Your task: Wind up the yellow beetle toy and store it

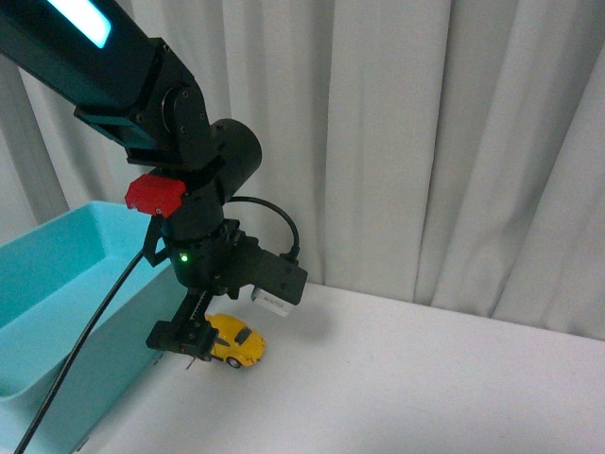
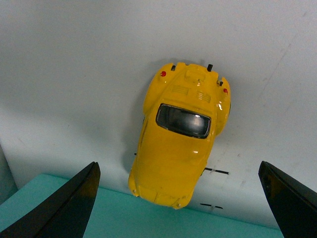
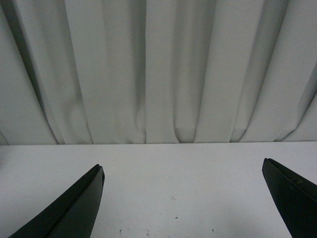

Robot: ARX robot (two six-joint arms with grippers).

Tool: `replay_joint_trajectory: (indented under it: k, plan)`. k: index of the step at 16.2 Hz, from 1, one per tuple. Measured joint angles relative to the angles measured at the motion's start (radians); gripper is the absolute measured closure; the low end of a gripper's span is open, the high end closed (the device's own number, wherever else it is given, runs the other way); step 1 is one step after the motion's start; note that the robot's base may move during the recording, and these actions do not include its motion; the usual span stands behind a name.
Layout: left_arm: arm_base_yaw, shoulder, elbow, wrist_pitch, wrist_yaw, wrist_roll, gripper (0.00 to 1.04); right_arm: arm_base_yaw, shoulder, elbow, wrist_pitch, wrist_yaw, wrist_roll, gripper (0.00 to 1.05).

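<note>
The yellow beetle toy [image 1: 236,341] stands on its wheels on the white table [image 1: 406,378], close to the teal bin. My left gripper [image 1: 189,339] hangs just above and beside it, pointing down, open. In the left wrist view the yellow beetle toy [image 2: 181,134] lies between the two wide-spread black fingers [image 2: 69,208], nothing touching it; the left gripper [image 2: 181,210] is centred over its end near the bin's rim. My right gripper [image 3: 181,208] is open over bare table, holding nothing, and is out of the front view.
A teal bin [image 1: 66,284] fills the left side of the table, its rim [image 2: 124,218] right by the toy. White curtains [image 1: 454,142] close off the back. The left arm's black cable [image 1: 76,350] drapes over the bin.
</note>
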Motion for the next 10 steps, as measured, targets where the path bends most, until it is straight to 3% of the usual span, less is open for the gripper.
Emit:
replay_joint_trajectory:
  k: [7,8,10]
  plan:
    - [0.004,0.047,0.008,0.019,0.007,-0.003,0.07,0.000,0.000,0.000,0.000,0.000,0.000,0.07]
    - [0.004,0.053,0.011,0.021,0.007,-0.004,0.10,0.000,0.000,0.000,0.000,0.000,0.000,0.07]
    - [0.004,0.059,0.014,0.023,0.007,-0.007,0.29,0.000,0.000,0.000,0.000,0.000,0.000,0.07]
